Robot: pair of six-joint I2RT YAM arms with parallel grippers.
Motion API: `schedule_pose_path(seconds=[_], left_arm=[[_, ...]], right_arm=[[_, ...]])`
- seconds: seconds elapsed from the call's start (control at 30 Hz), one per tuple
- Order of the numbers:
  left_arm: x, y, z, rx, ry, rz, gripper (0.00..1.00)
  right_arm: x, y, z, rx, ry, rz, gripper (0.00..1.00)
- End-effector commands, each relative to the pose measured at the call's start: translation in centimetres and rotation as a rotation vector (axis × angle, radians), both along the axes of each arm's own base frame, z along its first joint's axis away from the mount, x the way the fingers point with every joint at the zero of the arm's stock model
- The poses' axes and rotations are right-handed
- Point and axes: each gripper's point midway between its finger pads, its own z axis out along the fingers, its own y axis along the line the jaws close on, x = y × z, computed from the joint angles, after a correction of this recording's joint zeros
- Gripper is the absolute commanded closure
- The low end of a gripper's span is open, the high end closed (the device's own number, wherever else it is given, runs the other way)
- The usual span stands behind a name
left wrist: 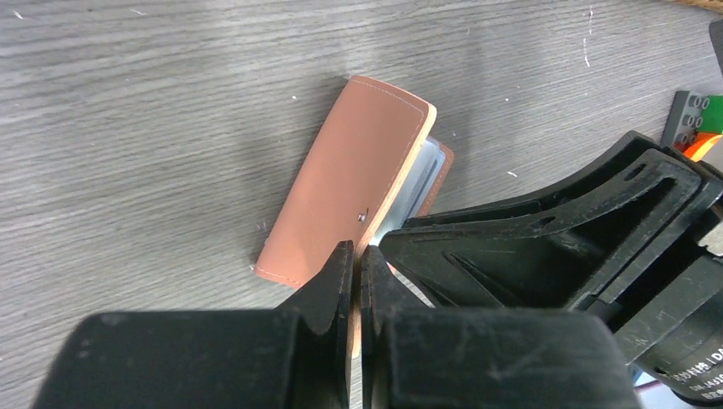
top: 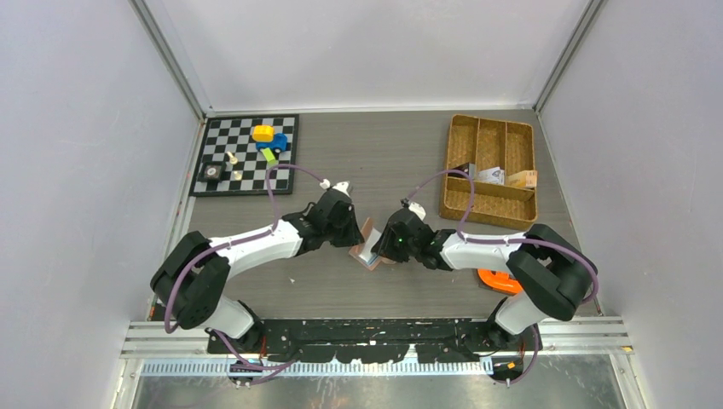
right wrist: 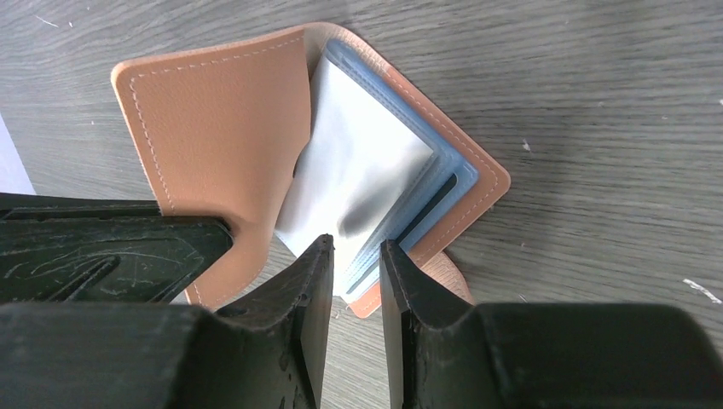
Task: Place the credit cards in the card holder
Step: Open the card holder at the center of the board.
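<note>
The salmon-pink card holder [top: 369,245] lies open on the table between both arms. My left gripper [left wrist: 358,256] is shut on the edge of its cover flap [left wrist: 349,179] and holds the flap raised. In the right wrist view the flap [right wrist: 213,128] stands up at left. Beside it a pale credit card [right wrist: 358,170] sits on bluish clear sleeves [right wrist: 456,183]. My right gripper [right wrist: 354,256] is open by a narrow gap, and the card's near corner reaches just to its fingertips. More cards [top: 488,175] lie in the wicker tray [top: 465,136].
A small tan box [top: 522,179] shares the tray at the back right. A chessboard [top: 247,155] with toy pieces sits at the back left. An orange object [top: 499,281] lies by the right arm's base. Toy bricks [left wrist: 695,119] show beyond the right gripper.
</note>
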Motion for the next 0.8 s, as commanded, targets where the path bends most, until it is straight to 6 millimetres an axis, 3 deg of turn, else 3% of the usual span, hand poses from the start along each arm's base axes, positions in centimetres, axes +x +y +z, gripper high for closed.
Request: schedule_pose_path(seconds=[0.0, 0.5, 0.77], left_arm=[[-0.3, 3.1, -2.3, 0.136, 0.030, -0.010, 1.00], [1.1, 6.4, -4.6, 0.308, 0.034, -0.072, 1.00], [1.6, 5.3, -3.6, 0.303, -0.006, -0.184, 1.00]], right_arm=[[0.4, -0.5, -0.8, -0.023, 0.013, -0.038, 0.68], [1.8, 0.2, -1.9, -0.012, 0.006, -0.032, 0.68], [2.6, -0.4, -3.6, -0.053, 0.024, -0.044, 0.70]])
